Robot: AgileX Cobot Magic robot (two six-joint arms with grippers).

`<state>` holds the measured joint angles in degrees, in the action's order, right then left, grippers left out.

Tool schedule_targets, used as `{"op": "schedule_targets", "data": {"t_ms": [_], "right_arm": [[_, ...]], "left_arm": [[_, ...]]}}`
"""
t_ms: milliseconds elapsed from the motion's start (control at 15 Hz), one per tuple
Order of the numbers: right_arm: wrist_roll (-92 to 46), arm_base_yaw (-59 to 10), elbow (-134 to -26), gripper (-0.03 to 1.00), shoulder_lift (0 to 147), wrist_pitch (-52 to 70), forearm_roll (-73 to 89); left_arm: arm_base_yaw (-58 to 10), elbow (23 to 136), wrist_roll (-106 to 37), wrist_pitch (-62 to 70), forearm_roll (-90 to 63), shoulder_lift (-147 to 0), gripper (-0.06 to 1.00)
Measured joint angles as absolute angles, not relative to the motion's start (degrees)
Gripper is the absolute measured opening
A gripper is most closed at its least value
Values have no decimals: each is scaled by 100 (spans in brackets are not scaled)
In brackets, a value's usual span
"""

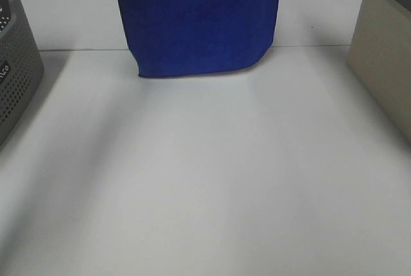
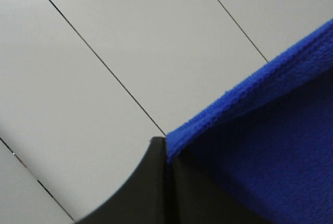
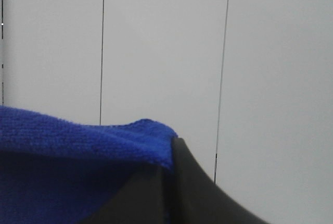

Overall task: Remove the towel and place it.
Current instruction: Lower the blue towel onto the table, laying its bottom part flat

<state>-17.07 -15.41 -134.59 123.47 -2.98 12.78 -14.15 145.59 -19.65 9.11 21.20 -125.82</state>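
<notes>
The towel [image 1: 198, 19] is a deep blue plush cloth that hangs down from above the top of the exterior high view. Its lower edge reaches the far part of the white table [image 1: 205, 180]. Neither gripper shows in that view. In the left wrist view my left gripper [image 2: 166, 148] is shut on a stitched corner of the towel [image 2: 260, 146]. In the right wrist view my right gripper [image 3: 169, 156] is shut on another corner of the towel [image 3: 78, 156]. Both pairs of black fingers are pressed together with cloth between them.
A grey perforated basket [image 1: 16, 64] stands at the table's left edge. A beige box [image 1: 385, 58] stands at the right edge. Behind the towel the wrist views show pale wall panels with thin dark seams.
</notes>
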Motion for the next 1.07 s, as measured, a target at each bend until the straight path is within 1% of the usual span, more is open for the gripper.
{"op": "schedule_targets", "data": {"t_ms": [267, 400, 467, 533, 600, 867, 1000, 1067], "right_arm": [[-1707, -1518, -13459, 2, 12393, -241, 1283], [-1707, -1518, -13459, 2, 12393, 195, 1283], [-1707, -1518, -13459, 2, 12393, 556, 1283], [-1707, -1518, -13459, 2, 12393, 1089, 1283], [-1707, -1518, -13459, 2, 12393, 1324, 1283], [-1707, -1518, -13459, 2, 12244, 3633, 1272], [-1707, -1518, -13459, 2, 12078, 4790, 1226], [-1707, -1518, -13465, 2, 12015, 5804, 1186]], "left_arm": [[-1404, 14559, -1965, 825, 2229, -12662, 0], [-1415, 14559, -1965, 1180, 2229, -12662, 0], [-1438, 14559, -1965, 1616, 2229, -12662, 0], [-1467, 14559, -1965, 1891, 2229, -12657, 0], [-1536, 14559, -1965, 2475, 2229, -12645, 0], [-1856, 14559, -2086, 4830, 1908, -12307, 0], [-1856, 14559, -2246, 5959, 1616, -12112, 0], [-1856, 14565, -2389, 6784, 1318, -12084, 0]]}}
